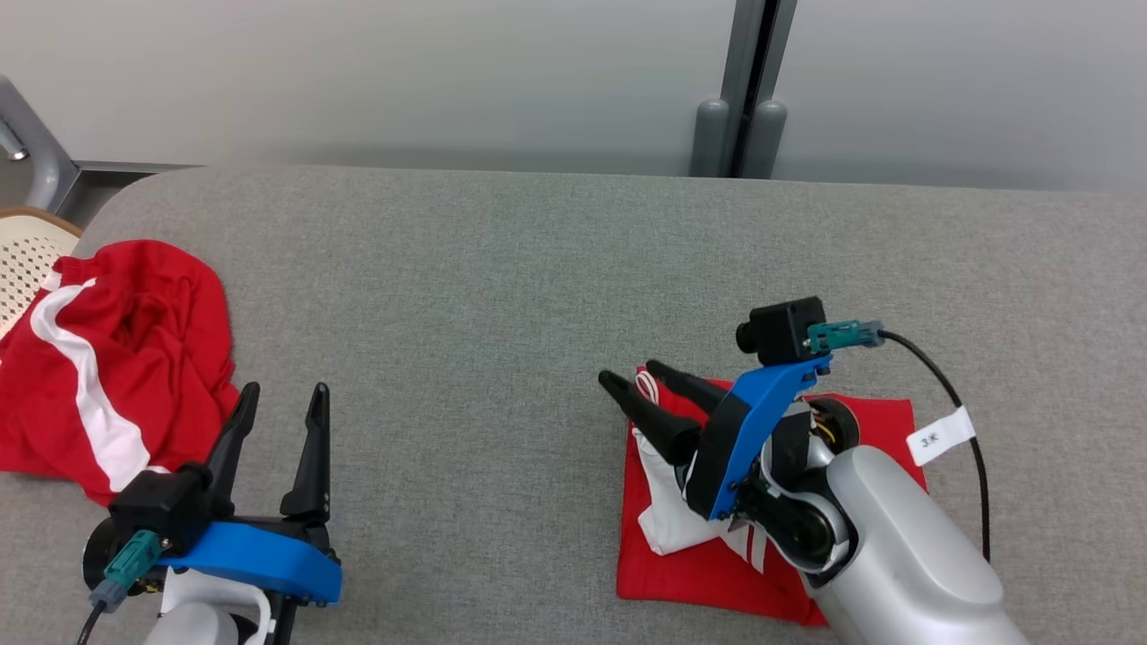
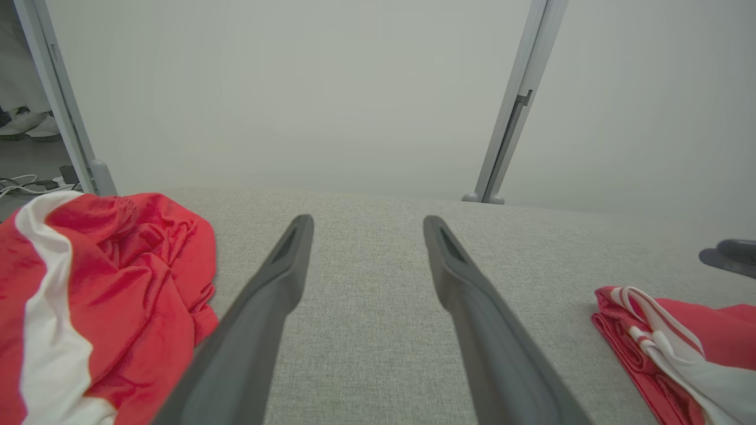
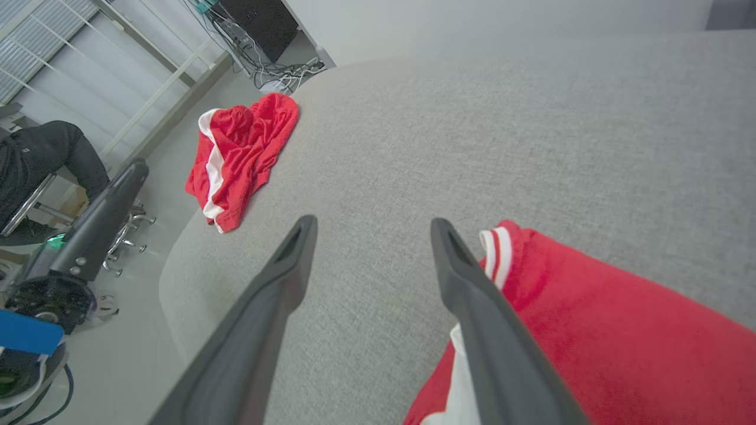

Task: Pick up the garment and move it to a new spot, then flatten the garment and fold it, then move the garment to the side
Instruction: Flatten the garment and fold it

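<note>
- Garment point(image 1: 681, 573) is folded into a flat red pad with white trim poking out, lying on the grey counter point(image 1: 502, 287) over on the robot's right, pretty close to the near edge.
- right gripper point(image 1: 632, 372) hangs over its far-left corner, jaws spread wide, nothing between them. No finger touches the cloth.
- left gripper point(image 1: 285, 389) is way off on the left above bare counter, jaws wide apart and empty.
- Just beyond that one, a crumpled red heap point(image 1: 134, 358) with a white stripe sits at the counter's left edge.
- Far back: pale wall and grey posts point(image 1: 739, 134).
</note>
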